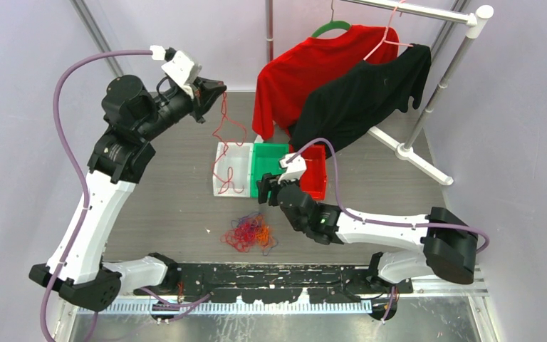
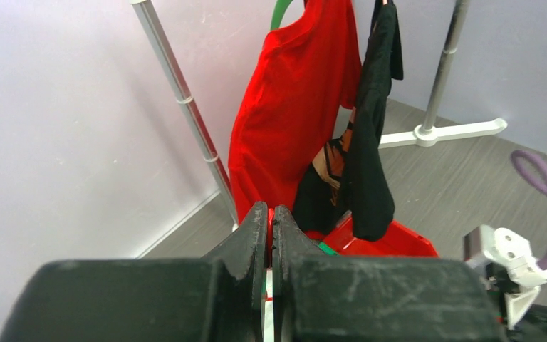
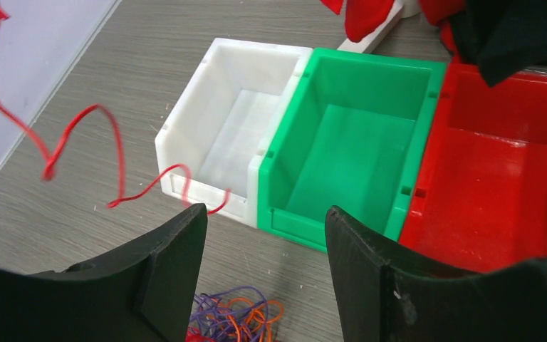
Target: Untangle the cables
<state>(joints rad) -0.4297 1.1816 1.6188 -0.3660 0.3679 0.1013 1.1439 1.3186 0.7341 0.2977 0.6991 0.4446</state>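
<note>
Bundle of cables (image 1: 249, 234), lower centre: red, orange and purple strands, intermixed. Hanging cable (image 1: 223, 114), upper centre: red. Bins at centre, all plain: white bin (image 1: 238, 164), green bin (image 1: 269, 158), red bin (image 1: 317, 174). Upper right: red shirt (image 1: 299, 71) and black shirt (image 1: 363, 100), the red unpatterned, the black with an orange print. Table (image 1: 164, 206): grey, streaked grain.

No readable txt, labels or nos anywhere
</note>
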